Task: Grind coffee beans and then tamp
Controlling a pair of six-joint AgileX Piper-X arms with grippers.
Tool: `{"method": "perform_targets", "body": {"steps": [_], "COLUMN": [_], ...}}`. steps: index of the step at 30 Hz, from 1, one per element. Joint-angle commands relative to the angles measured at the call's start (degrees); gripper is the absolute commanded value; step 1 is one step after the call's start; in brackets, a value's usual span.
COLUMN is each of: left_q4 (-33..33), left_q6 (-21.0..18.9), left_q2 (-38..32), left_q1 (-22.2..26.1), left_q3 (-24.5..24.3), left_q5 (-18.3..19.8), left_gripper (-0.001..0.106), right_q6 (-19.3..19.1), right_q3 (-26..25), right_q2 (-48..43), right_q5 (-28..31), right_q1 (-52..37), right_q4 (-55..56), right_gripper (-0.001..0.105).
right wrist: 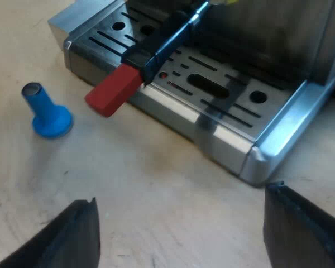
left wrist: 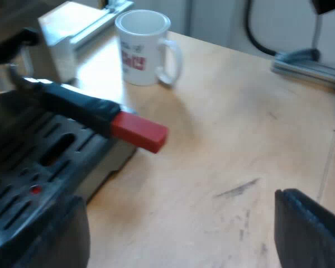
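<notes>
Red handle end [right wrist: 113,90] beyond the drip tray [right wrist: 173,114], blue tamper [right wrist: 46,111] nearby, left and right jaws wide apart, empty.

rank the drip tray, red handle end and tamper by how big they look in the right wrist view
1. drip tray, largest by far
2. red end and tamper: look about alike, so unranked

Uneven light, probably from behind the mug. Glare whitens the table [left wrist: 223,139] beside the mug [left wrist: 142,47]. The red handle end [left wrist: 138,132] drops a soft shadow there. Front edge of the drip tray [right wrist: 173,111] gleams; recess behind it dim.
</notes>
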Motion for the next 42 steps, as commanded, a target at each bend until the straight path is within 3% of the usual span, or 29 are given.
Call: {"method": "perform_targets", "body": {"steps": [1, 10, 14, 17, 23, 31, 37, 42], "left_q4": [-2.32, -14.68, -14.95, -15.65, -17.36, -17.97, -17.97, -17.97], "left_q6": [0.5, 0.5, 0.5, 0.5, 0.5, 0.09, 0.11, 0.06], "left_q2": [1.3, 2.85, 2.85, 2.85, 2.85, 2.85, 2.85, 2.85], "left_q1": [-1.77, -3.33, -3.33, -3.33, -3.33, -3.33, -3.33, -3.33], "left_q3": [0.27, 5.74, 7.25, 9.81, 11.07, 11.07, 11.07, 11.07], "left_q5": [0.87, 1.55, 1.36, 1.36, 1.48, 1.48, 1.48, 1.48], "left_gripper": [0.07, 0.07, 0.07, 0.07, 0.07, 0.07, 0.07, 0.07], "right_q6": [-0.11, 4.14, 4.41, 7.13, 8.52, 18.36, 21.46, 24.19], "right_q3": [-0.59, -0.59, -0.59, -0.59, 0.67, 8.5, 10.73, 11.41], "right_q2": [0.39, 0.39, 0.39, 0.39, 0.39, 0.39, 0.39, 0.39], "right_q5": [1.07, 10.66, 15.14, 20.66, 23.41, 28.83, 35.06, 42.11], "right_q1": [2.39, 9.76, 12.67, 15.85, 19.8, 26.34, 32.66, 38.32], "right_q4": [-0.95, -1.13, -1.13, -1.13, -3.82, -15.31, -17.0, -18.67], "right_gripper": [0.063, 0.063, 0.063, 0.063, 0.063, 0.063, 0.062, 0.051]}}
